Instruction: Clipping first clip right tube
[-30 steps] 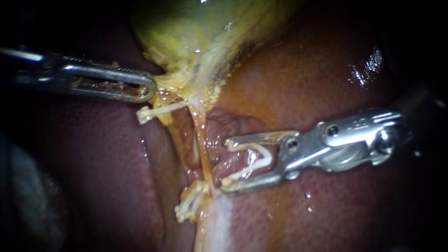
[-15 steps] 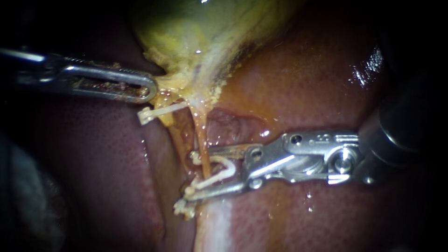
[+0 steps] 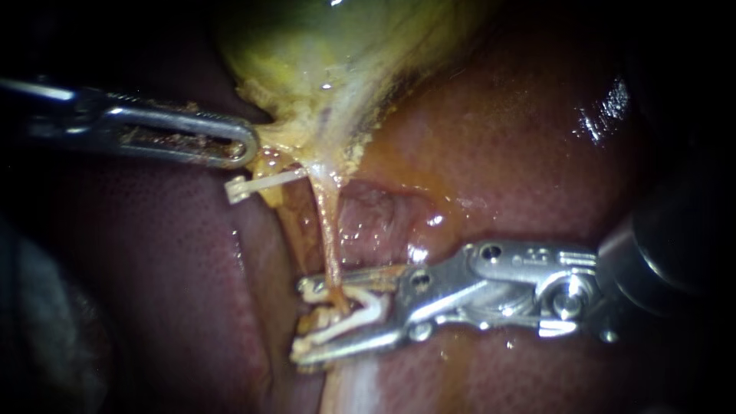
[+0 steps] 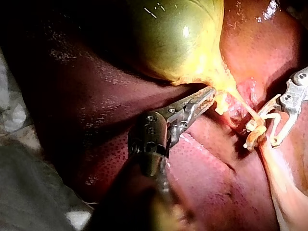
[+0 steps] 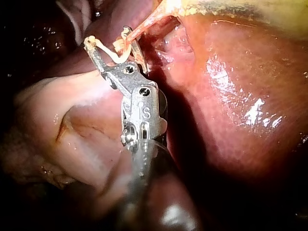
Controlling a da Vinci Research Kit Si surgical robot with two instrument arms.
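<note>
Thin, soft, slick-looking — that right tube (image 3: 328, 230) would likely tear easily, so the right tool (image 3: 300, 322), holding an open clip (image 3: 368, 310) astride it, should close squarely; left tool (image 3: 241, 146) grips the gallbladder (image 3: 322, 61).

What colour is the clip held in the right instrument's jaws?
The clip is off-white, slightly cream; it shows best in the endoscope view.

The round gallbladder (image 3: 330, 46) is yellow-green. The wet liver (image 3: 521, 138) is dark red with tiny dots. The thin tube (image 3: 330, 238) is orange. The plastic clip (image 3: 360, 310) is white. The right instrument (image 3: 300, 322) is silver, the left instrument (image 3: 230, 146) silver with brown specks.
</note>
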